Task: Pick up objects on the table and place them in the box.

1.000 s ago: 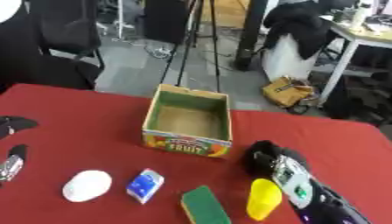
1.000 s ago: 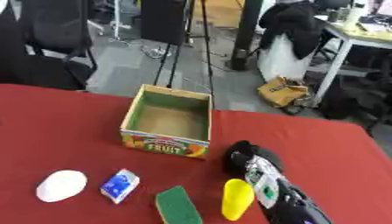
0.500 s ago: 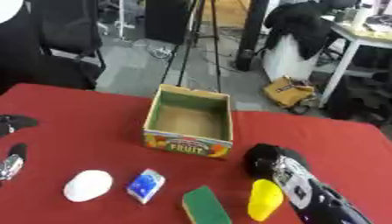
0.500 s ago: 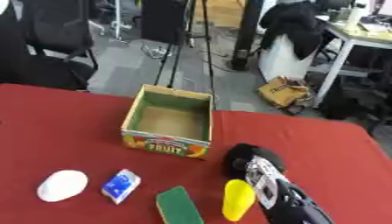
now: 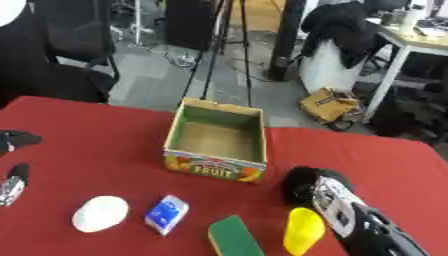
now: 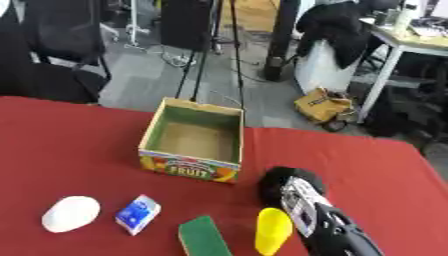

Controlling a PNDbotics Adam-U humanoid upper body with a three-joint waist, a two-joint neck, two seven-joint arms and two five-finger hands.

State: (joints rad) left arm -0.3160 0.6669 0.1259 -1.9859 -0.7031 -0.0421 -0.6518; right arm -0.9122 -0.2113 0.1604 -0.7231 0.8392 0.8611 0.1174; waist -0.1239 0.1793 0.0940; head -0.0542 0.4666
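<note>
Nothing on the red table [image 5: 105, 135] has moved since a second ago; only the right hand [image 5: 317, 192] has slid a tiny bit, staying just beside the yellow thing.

Closest to the robot, at 6 o'clock on the table, lies a green sponge [image 5: 234, 237], flat and a little slanted. Just to its right, at about 5 o'clock, lies a yellow plastic cup. The right arm comes in from the lower right corner and its black hand lies on the table next to the yellow object, touching it or very nearly so. The hand looks like a dark lump, and I cannot tell if its fingers are curled or straight. It does not seem to hold anything.

At 7 o'clock is a small blue and white carton [image 5: 166, 214], lying tilted. Left of it sits a white oval thing [image 5: 100, 213], smooth like an egg or a stone. These two are near each other but apart.

At 9 o'clock, at the table's left edge, the left hand [image 5: 13, 179] shows only as dark fingers. I cannot tell if it is open or closed.

Farther away, at 12 o'clock, stands the cardboard box [image 5: 215, 168]. It is open on top, green inside with a brown floor, and has fruit pictures and the word FRUIT on its front.
</note>
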